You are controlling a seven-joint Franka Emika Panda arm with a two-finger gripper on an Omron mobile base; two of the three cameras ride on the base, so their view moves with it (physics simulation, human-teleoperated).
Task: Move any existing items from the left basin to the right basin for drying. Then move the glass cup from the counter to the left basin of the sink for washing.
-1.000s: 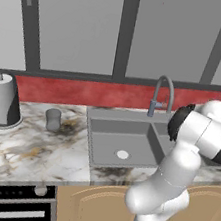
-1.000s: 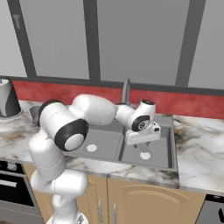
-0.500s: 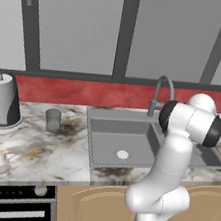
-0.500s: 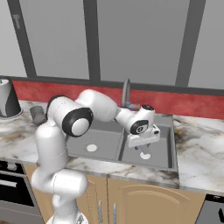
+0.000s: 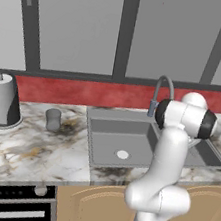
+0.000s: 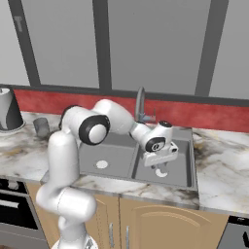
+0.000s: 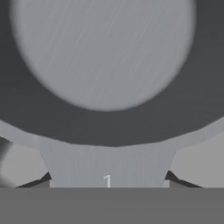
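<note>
Marble desk [image 5: 24, 154] runs under the grey windows, with the sink [image 5: 94, 112] set into it. We reach our arm across to the right basin [image 6: 185, 165]. Our tool [image 6: 159, 163] hangs low over it, closed on the pan [image 7: 103, 52] by its short handle [image 7: 107, 166], with a tip tight on each side. The left basin [image 5: 108, 137] has only its white drain in it, so we think the pan is almost where it should be.

To do this step well, we should go down slowly and keep the pan flat. We should let go only when its bottom sits on the basin floor. Then we lift straight up, so we do not bump the handle or the faucet [image 6: 140, 102]. The cup [image 5: 53, 119] waits on the desk, well apart to the left of the sink.
</note>
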